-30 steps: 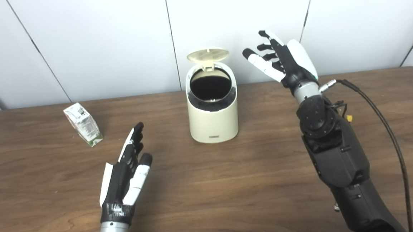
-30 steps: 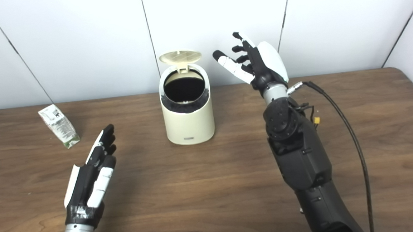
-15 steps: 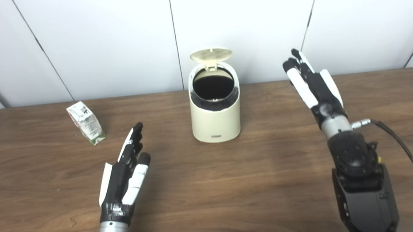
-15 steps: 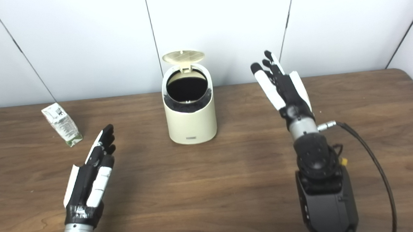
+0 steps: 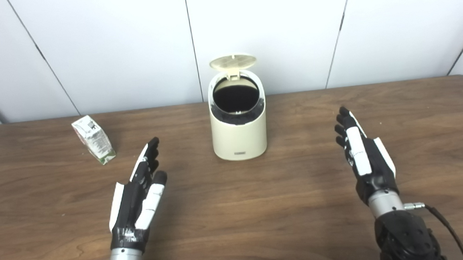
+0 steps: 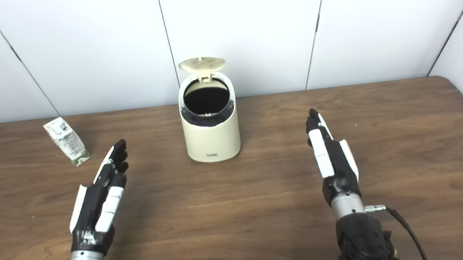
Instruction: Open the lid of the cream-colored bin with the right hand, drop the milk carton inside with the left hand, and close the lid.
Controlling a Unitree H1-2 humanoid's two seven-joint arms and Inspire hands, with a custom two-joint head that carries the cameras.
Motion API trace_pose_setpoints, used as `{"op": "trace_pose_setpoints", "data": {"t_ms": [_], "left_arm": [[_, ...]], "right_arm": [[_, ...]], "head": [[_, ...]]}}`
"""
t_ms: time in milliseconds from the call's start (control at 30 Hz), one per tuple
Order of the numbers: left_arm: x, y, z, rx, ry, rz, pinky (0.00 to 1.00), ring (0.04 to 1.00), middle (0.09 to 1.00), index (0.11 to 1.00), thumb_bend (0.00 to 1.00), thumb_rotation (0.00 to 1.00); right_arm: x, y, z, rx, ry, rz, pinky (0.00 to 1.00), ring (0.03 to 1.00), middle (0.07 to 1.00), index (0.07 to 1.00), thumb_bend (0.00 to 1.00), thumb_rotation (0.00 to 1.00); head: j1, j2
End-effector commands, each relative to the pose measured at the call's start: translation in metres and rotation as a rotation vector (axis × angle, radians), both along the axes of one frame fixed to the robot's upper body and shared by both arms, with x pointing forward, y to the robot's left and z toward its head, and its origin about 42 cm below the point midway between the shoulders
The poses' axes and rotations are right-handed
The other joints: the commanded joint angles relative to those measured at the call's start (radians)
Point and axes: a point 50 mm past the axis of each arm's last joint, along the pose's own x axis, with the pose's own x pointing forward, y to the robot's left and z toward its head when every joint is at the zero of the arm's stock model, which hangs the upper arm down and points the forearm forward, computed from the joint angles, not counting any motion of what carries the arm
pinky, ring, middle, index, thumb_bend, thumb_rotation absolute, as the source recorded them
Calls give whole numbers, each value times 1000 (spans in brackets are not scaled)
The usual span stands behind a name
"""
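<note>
With the lid (image 5: 233, 61) raised, the milk carton (image 5: 94, 139) is left upright on the counter (image 5: 236, 210); it could be toppled by the empty, spread left robot hand (image 5: 137, 196). The right robot hand (image 5: 364, 160) apparently holds nothing.

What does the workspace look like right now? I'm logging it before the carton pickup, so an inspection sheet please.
Surface: wooden table, bare wood between the things.
Job's things: cream-colored bin upright, lid open; milk carton on the table, left of the bin, untouched.
Clutter: nothing seen.
Hands: left hand open, empty; right hand open, empty, away from the bin.
Cables: black cable at right wrist; another at left wrist.
Surroundings: white wall panels.
</note>
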Motion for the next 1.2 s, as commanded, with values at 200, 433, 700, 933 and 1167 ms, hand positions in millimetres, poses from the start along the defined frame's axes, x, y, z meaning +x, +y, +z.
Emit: {"op": "trace_pose_setpoints", "data": {"t_ms": [200, 433, 700, 933, 1167], "left_arm": [[7, -2, 16, -14, -13, 58, 969, 982, 967, 962, 660, 670], [4, 3, 18, 43, 6, 127, 1000, 1000, 983, 989, 616, 598], [1, 14, 20, 110, 32, 238, 984, 981, 977, 991, 627, 550], [6, 29, 24, 106, -1, 317, 960, 967, 975, 997, 649, 482], [23, 47, 36, 160, -66, 411, 950, 963, 984, 1000, 739, 382]], "right_arm": [[2, -7, 1, -34, -149, 8, 944, 949, 964, 950, 620, 1000], [-4, -14, -7, -65, -160, 13, 928, 931, 950, 940, 601, 973], [-7, -22, -17, -98, -163, 18, 901, 920, 938, 947, 625, 955], [-6, -29, -18, -59, -161, 35, 920, 920, 929, 937, 627, 937], [-11, -32, -9, -62, -159, 78, 723, 831, 870, 890, 626, 923]], "head": [[37, -4], [151, -25], [286, -56], [394, -94], [456, -117]]}}
